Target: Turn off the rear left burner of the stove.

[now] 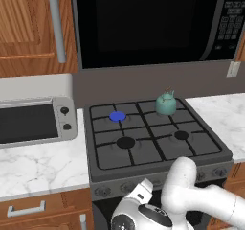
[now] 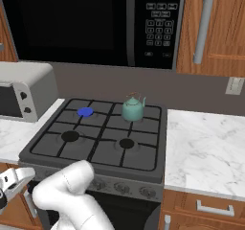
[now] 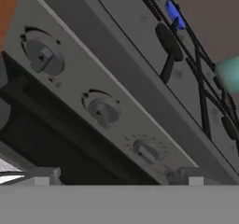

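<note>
Kitchen, marble counter [image 1: 38,164] | stove [image 1: 153,138] centre, my landmark | kettle [image 1: 166,104] on its rear right | rear left burner [image 1: 117,116] blue | my gripper [image 1: 143,188] at its knob [image 3: 103,110] panel, grip state: I can't tell

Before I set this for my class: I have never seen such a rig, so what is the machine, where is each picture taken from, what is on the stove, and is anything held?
The machine is a white robot arm on a driving base, in a rendered kitchen. Two pictures come from cameras on the base, behind the arm to its left and right. The third looks along its claw, close to the knobs on the front of the stove. On the stove stand a teal kettle at the rear right and the rear left burner, a bright blue disc. A silver toaster oven sits on the counter. The claw holds nothing; its tips stand apart.
</note>
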